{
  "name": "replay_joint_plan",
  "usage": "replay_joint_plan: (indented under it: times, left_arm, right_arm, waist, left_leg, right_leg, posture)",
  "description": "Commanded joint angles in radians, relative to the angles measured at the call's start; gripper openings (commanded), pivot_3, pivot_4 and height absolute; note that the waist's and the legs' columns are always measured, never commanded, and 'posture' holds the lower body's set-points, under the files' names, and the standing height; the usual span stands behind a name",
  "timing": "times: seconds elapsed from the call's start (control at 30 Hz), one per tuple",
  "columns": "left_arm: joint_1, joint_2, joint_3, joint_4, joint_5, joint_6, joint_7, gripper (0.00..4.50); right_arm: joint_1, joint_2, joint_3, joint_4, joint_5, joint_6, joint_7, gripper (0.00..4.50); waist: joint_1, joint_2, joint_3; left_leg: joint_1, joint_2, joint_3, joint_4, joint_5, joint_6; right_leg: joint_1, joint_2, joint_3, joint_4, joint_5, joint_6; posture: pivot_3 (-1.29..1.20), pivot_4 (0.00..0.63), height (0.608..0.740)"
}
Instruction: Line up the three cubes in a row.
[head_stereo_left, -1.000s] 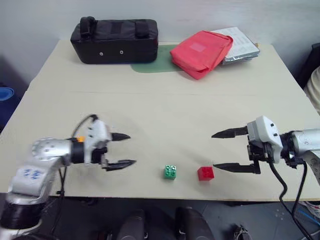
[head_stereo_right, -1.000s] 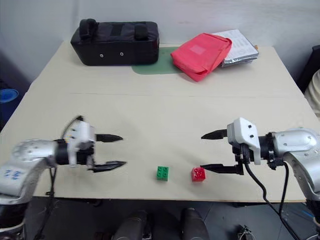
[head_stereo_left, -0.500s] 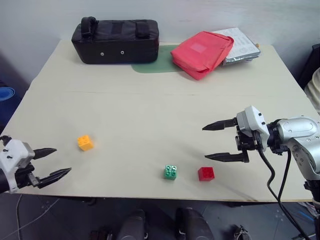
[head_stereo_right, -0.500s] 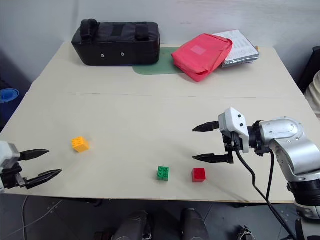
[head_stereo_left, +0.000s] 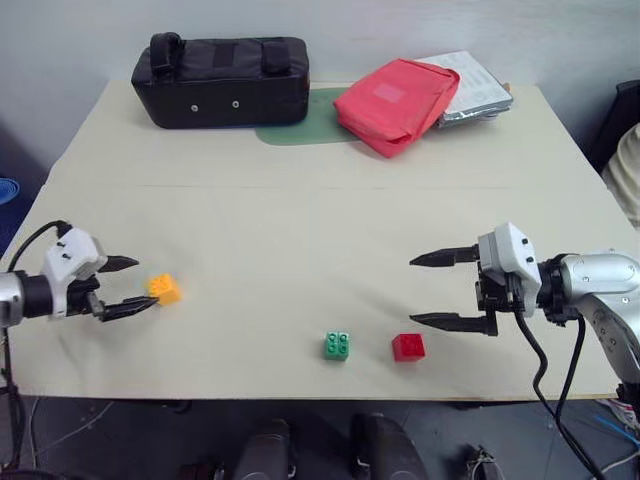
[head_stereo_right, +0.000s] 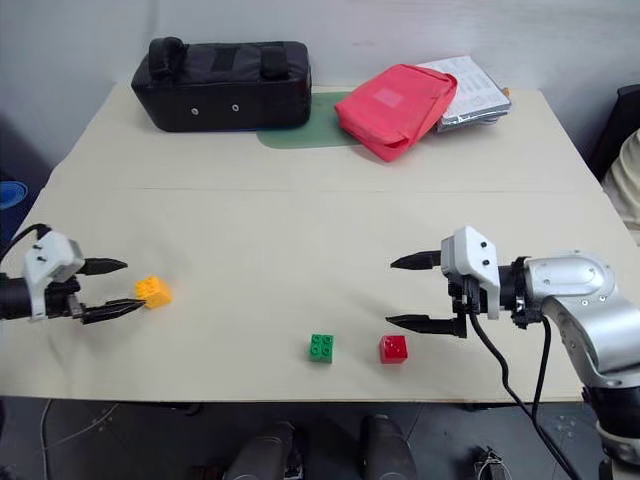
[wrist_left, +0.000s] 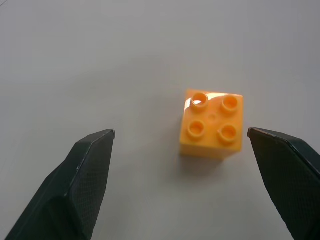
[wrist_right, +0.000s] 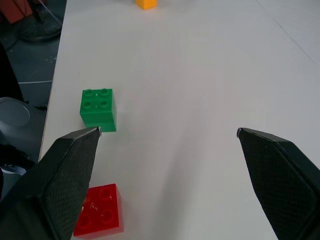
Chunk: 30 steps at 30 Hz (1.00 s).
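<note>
I had green cube (head_stereo_left: 337, 345) and red cube (head_stereo_left: 408, 347) paired; yellow-orange cube (head_stereo_left: 165, 289) remained, just ahead of my left end effector (head_stereo_left: 132, 285), fingers apart.

The two eye views looked forward and down from above the table's (head_stereo_left: 300, 220) near edge, taking in its whole top: bag (head_stereo_left: 220, 80) at upper left of frame, pouch (head_stereo_left: 398, 103) at upper centre-right. They shared almost the same scene, slightly offset sideways. The left wrist view sat very close over the table, looking down along its fingers (wrist_left: 82, 180) at the yellow cube (wrist_left: 212, 123) near frame centre. The right wrist view looked along the table past the green cube (wrist_right: 98, 109) and red cube (wrist_right: 99, 210) to the yellow one at the top edge.
</note>
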Motion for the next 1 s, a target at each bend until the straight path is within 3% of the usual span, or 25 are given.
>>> replay_joint_plan:
  times: [0.03,0.17,0.27,0.53,0.7,1.0]
  left_arm:
    - [-0.055,-0.004,-0.048,0.076,0.034,-0.049,-0.022,4.48]
    - [-0.107,-0.027,-0.112,0.139,0.066,-0.086,-0.049,4.48]
    - [-0.127,-0.038,-0.134,0.157,0.069,-0.096,-0.071,3.92]
    - [-0.175,-0.077,-0.156,0.176,0.073,-0.106,-0.083,1.56]
    - [-0.147,-0.069,-0.164,0.051,0.038,-0.070,-0.150,1.52]
    - [-0.047,-0.090,-0.317,-0.511,-0.035,0.080,-0.259,1.52]
  right_arm:
    - [0.024,-0.016,-0.061,-0.056,0.027,0.010,-0.024,4.50]
    - [0.043,-0.012,-0.062,-0.075,0.019,0.008,-0.043,4.50]
    - [0.047,-0.012,-0.062,-0.090,0.029,0.014,-0.055,4.50]
    - [0.044,-0.011,-0.050,-0.094,0.031,0.015,-0.063,4.50]
    - [0.034,-0.014,-0.046,-0.085,0.026,0.011,-0.059,4.50]
    - [0.093,-0.055,-0.045,-0.130,0.054,0.030,0.003,4.50]
  waist:
    - [-0.001,0.000,0.000]
    - [0.003,0.000,0.000]
    - [0.003,-0.001,0.000]
    - [0.004,-0.001,0.000]
    - [0.003,-0.001,0.000]
    - [0.004,-0.001,0.000]
  left_leg:
    - [0.000,0.000,0.000,0.000,0.000,0.000]
    - [0.000,0.000,0.002,0.002,0.000,0.002]
    - [0.000,0.000,0.002,0.002,0.000,0.002]
    - [0.000,0.000,0.002,0.003,0.000,0.002]
    - [-0.001,0.000,0.002,0.003,0.000,0.002]
    - [-0.001,0.000,0.000,0.003,0.000,0.002]
  right_leg:
    - [0.000,0.000,0.000,0.000,0.000,0.000]
    - [0.000,0.000,0.000,0.000,0.000,0.001]
    - [0.000,0.000,0.000,0.000,0.001,0.001]
    - [0.000,0.000,0.000,0.001,0.001,0.001]
    - [0.000,0.000,0.000,0.000,0.001,0.001]
    - [0.001,-0.001,0.001,-0.001,0.001,0.001]
  posture:
    - [0.00,0.150,0.740]
    - [0.00,0.150,0.740]
    - [0.00,0.150,0.740]
    - [0.00,0.150,0.740]
    - [0.00,0.150,0.740]
    - [0.00,0.150,0.740]
